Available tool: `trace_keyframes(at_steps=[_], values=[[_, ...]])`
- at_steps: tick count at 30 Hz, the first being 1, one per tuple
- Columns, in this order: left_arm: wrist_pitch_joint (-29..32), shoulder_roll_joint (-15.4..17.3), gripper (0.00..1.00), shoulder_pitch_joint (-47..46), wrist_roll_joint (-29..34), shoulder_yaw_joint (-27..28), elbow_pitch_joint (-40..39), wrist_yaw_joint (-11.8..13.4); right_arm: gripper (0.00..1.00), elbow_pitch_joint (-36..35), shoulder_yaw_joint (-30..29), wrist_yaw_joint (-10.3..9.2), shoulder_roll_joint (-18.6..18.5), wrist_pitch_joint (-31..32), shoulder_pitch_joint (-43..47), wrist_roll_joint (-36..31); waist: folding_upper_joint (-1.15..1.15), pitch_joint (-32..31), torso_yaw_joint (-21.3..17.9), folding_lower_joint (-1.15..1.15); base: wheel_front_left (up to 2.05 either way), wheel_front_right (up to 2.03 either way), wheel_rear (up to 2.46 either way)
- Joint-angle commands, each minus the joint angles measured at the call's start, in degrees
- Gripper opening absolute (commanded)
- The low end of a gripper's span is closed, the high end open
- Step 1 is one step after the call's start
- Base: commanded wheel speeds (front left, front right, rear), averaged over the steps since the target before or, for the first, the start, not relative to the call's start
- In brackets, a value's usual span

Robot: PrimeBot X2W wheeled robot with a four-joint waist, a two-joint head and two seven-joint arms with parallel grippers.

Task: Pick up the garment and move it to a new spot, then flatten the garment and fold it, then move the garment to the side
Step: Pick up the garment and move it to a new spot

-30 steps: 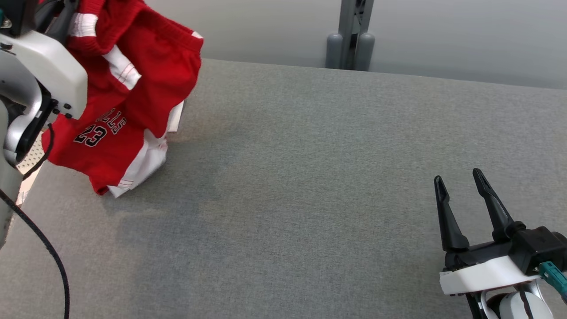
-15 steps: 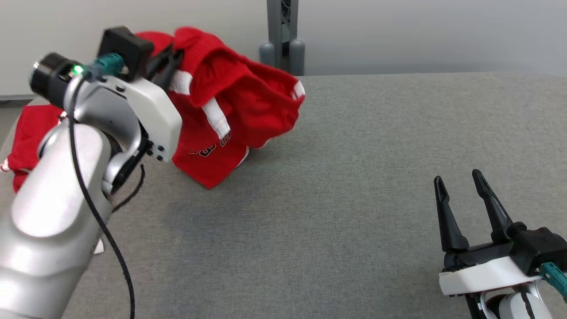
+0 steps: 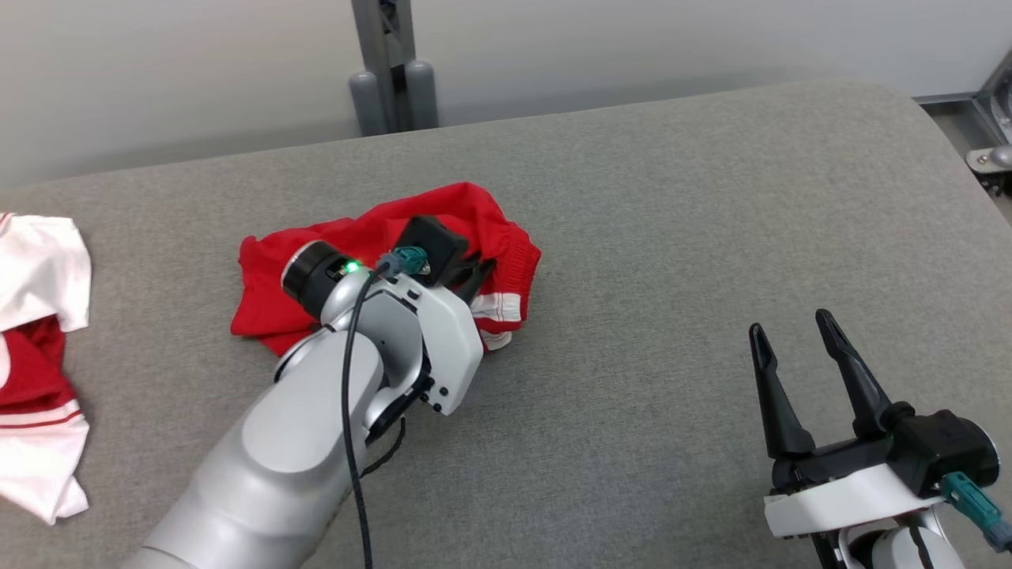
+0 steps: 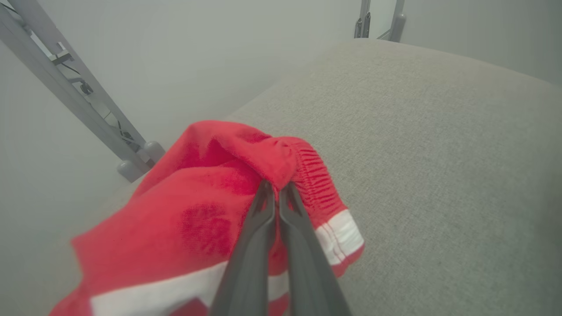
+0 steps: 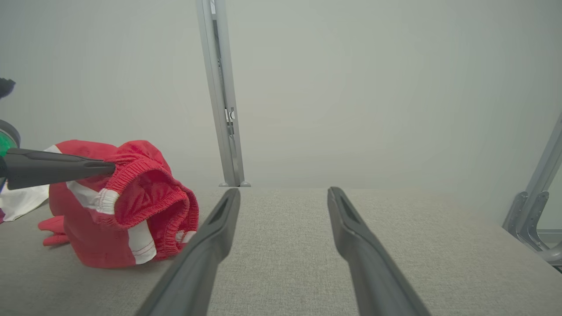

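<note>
Since a second ago, the left arm has been carrying the red shorts [image 3: 506,237] in from the left, where they were hanging high, and they are now resting in a crumpled heap on the grey fabric-covered table [image 3: 672,197]; the head camera has also been swinging, so the whole scene sits differently in its picture. The left gripper [image 3: 474,280] is pinching a fold of red cloth just beside the gathered elastic waistband, its two dark fingers pressed together on the fabric and holding that fold up above the rest of the heap. From the left wrist camera, the fingers [image 4: 250,245] are meeting at the raised fold, with a white stripe of the shorts [image 4: 197,219] running underneath them. The shorts are lying near the middle of the table, in front of a grey upright post [image 3: 391,71] standing behind the far edge. The right gripper [image 3: 787,324] is hovering at the lower right, well apart from the shorts, its fingers spread wide and holding nothing. From the right wrist camera, the shorts [image 5: 145,206] are slumping at the left, waistband opening facing the lens. More red and white clothing [image 3: 39,269] is lying at the table's left edge.
</note>
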Motion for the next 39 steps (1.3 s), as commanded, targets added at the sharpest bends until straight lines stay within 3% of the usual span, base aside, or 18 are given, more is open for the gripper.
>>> trace_keyframes(at_steps=[1,8,14,15,16,18,30,39], values=[[-0.8,-0.6,0.00,-0.5,0.1,-0.7,2.0,-0.4,1.00,0.0,0.2,0.01,-0.4,-0.1,-0.2,0.5,0.00,0.9,-2.0,0.00,0.00,0.00,0.00],[-5.1,-4.2,0.00,-2.2,-1.7,-3.6,10.5,-1.1,1.00,-0.1,1.8,0.01,-0.4,-0.1,-0.2,1.1,0.00,2.7,-6.2,0.00,0.00,0.00,0.00],[-8.3,-4.8,0.00,-3.3,-3.2,-4.7,14.8,-1.2,1.00,-0.2,2.3,0.01,-0.4,-0.1,-0.4,1.4,0.00,3.7,-7.5,0.00,0.00,0.00,0.00],[-9.8,-5.0,0.05,-3.7,-4.1,-4.6,16.3,-0.8,1.00,-0.2,2.3,0.01,-0.4,-0.1,-0.3,1.4,0.00,3.9,-7.6,0.00,0.00,0.00,0.00],[-10.4,-5.1,0.42,-3.8,-4.3,-5.0,16.9,-0.6,1.00,-0.1,2.3,0.01,-0.4,-0.1,-0.2,1.4,0.00,4.0,-7.5,0.00,0.00,0.00,0.00],[-11.7,-5.2,1.00,-3.7,-5.8,-5.6,16.7,-0.5,1.00,0.0,2.2,0.01,-0.4,-0.1,-0.3,1.6,0.00,4.1,-7.1,0.00,0.00,0.00,0.00],[-17.4,-5.1,1.00,-1.7,-11.2,-12.9,11.4,1.6,1.00,0.6,-0.2,0.01,-0.4,-0.1,-0.4,1.0,0.00,1.0,-0.5,0.00,0.00,0.00,0.00],[-21.3,-4.7,1.00,4.9,-13.1,-12.3,11.2,3.8,1.00,0.6,-2.2,0.01,-0.4,-0.1,1.4,0.5,0.00,-2.7,3.8,0.00,0.00,0.00,0.00]])
